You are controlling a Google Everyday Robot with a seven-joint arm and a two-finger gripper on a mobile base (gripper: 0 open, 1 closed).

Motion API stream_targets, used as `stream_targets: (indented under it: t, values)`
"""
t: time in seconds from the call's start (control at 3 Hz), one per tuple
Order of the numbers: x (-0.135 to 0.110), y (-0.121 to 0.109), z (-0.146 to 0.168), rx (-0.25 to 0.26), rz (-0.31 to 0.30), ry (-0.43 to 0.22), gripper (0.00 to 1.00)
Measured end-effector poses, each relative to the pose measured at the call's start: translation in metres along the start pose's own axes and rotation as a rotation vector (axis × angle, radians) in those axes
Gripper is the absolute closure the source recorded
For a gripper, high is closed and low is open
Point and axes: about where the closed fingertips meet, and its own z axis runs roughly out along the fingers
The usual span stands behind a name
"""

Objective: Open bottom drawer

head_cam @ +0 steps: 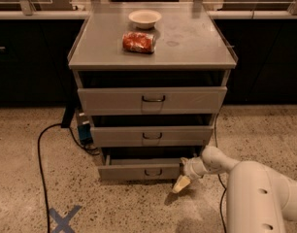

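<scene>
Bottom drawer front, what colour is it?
The bottom drawer is plain grey, seen best in the camera view; the gripper is by its right front corner.
</scene>
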Motion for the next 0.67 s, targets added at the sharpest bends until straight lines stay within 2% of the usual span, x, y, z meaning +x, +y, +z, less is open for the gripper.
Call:
stream_targets:
  t: [0.33,0.67]
  values:
    - [0.0041,0.0218,0.0068,-0.039,0.005,0.006,0.00]
    - [0.0039,0.0210,0.0067,-0.038,0.005,0.006,0.00]
